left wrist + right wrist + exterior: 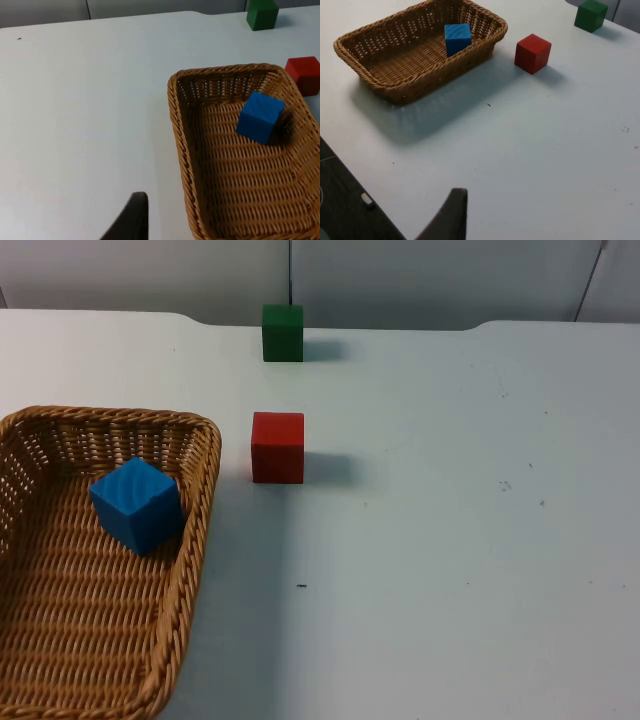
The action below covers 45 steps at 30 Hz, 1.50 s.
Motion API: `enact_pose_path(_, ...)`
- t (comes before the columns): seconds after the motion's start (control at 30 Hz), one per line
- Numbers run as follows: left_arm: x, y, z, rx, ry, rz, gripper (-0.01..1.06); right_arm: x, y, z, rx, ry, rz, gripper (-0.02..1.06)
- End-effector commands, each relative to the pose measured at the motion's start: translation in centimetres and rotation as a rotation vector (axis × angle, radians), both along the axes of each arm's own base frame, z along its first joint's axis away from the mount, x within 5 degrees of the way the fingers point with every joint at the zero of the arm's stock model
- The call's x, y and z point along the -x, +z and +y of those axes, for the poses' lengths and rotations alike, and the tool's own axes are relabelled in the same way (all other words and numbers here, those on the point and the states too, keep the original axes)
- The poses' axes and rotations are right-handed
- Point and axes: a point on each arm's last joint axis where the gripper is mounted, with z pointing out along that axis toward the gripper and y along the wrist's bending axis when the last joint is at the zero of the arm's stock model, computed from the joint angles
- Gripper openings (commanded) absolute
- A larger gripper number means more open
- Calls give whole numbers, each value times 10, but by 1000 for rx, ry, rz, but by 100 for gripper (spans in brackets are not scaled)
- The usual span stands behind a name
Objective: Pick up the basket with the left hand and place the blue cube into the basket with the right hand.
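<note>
A brown wicker basket (pixel 205 500) rests on the white table at the front left. The blue cube (pixel 137 505) lies inside it, near the far right wall, slightly tilted. The left wrist view looks down on the basket's rim (pixel 177 130) and the blue cube (pixel 260 117) from the side. My left gripper (pixel 132 220) hangs over bare table, apart from the basket. In the right wrist view the basket (pixel 445 62) with the blue cube (pixel 457 39) lies far off, and my right gripper (pixel 451 217) is held back near the table's edge, holding nothing.
A red cube (pixel 277 447) stands just right of the basket's far corner. A green cube (pixel 283 332) stands behind it near the grey wall. The table's edge and the dark floor (pixel 350 200) are close to the right gripper.
</note>
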Motion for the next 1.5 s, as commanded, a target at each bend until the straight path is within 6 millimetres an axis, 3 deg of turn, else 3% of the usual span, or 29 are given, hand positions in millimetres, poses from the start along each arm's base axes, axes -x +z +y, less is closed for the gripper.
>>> enact_pose_path(0.0,0,0,-1,12,-5,-10,105,-1,0,0,-5,-3,-15,104)
enact_pose_path(1.47,0,0,-1,12,-5,-10,105,-1,0,0,-5,-27,-15,104)
